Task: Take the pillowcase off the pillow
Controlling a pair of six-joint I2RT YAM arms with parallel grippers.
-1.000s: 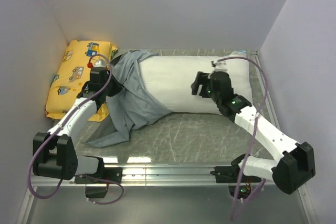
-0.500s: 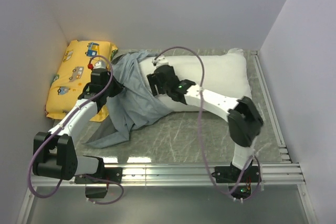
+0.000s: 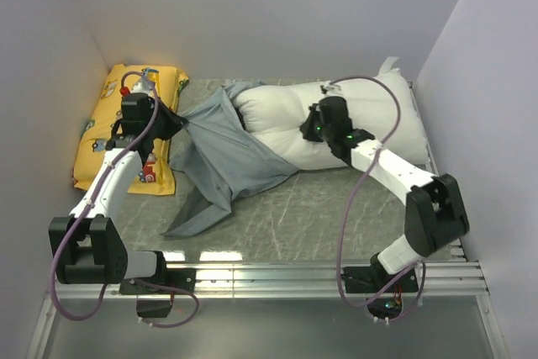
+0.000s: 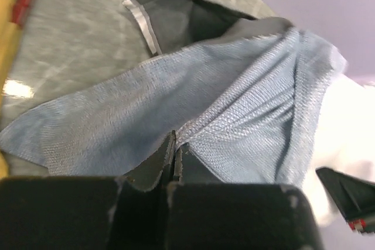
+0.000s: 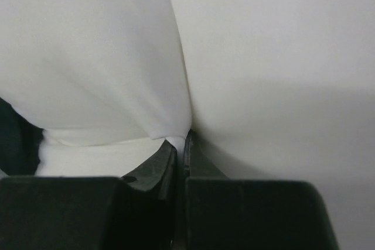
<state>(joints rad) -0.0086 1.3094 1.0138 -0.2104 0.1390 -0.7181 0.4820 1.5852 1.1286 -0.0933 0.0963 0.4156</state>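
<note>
surface (image 3: pixel 336 216): grey, marbled | pillow (image 3: pixel 277 119): white, far right part, mostly bare | pillowcase (image 3: pixel 223 157): spread left of pillow, touching its left end, blue-grey side up | yellow cushion (image 3: pixel 105 124): far left corner | left jaws: clenched on pillowcase fold | right jaws: clenched on pillow cloth
</note>
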